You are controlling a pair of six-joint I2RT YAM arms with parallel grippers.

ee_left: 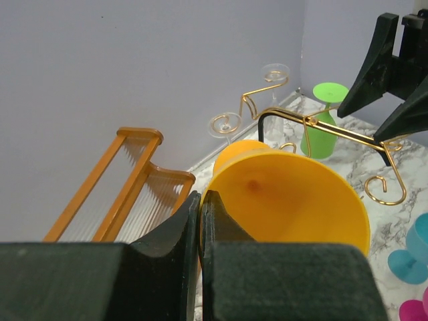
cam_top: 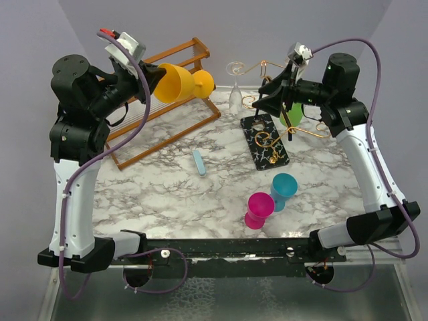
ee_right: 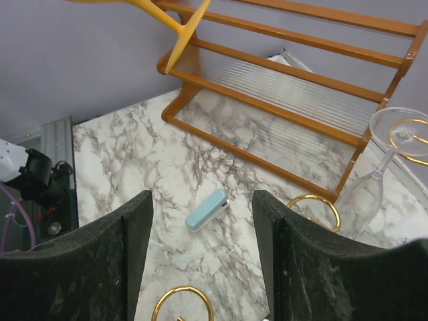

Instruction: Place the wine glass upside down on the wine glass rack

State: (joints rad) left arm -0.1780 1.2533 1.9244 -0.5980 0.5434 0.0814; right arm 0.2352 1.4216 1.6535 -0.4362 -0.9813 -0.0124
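Observation:
My left gripper [cam_top: 155, 77] is shut on the rim of a yellow wine glass [cam_top: 177, 82] and holds it on its side in the air, above the wooden shelf rack. The left wrist view shows the fingertips [ee_left: 201, 197] pinching the rim of the yellow bowl [ee_left: 287, 194]. The wine glass rack [cam_top: 265, 140] stands at the back centre-right, gold wire arms [ee_left: 334, 127] on a black post. A clear glass [cam_top: 235, 93] hangs upside down from it. My right gripper [cam_top: 262, 99] is open and empty beside the rack's arms. The yellow glass's foot [ee_right: 167, 20] shows in the right wrist view.
A brown wooden slatted shelf rack [cam_top: 167, 114] stands at the back left. A green glass [cam_top: 293, 114] is behind the right gripper. A pink glass [cam_top: 258, 208] and a teal glass [cam_top: 283, 189] stand near the front. A small light-blue object [cam_top: 199, 162] lies mid-table.

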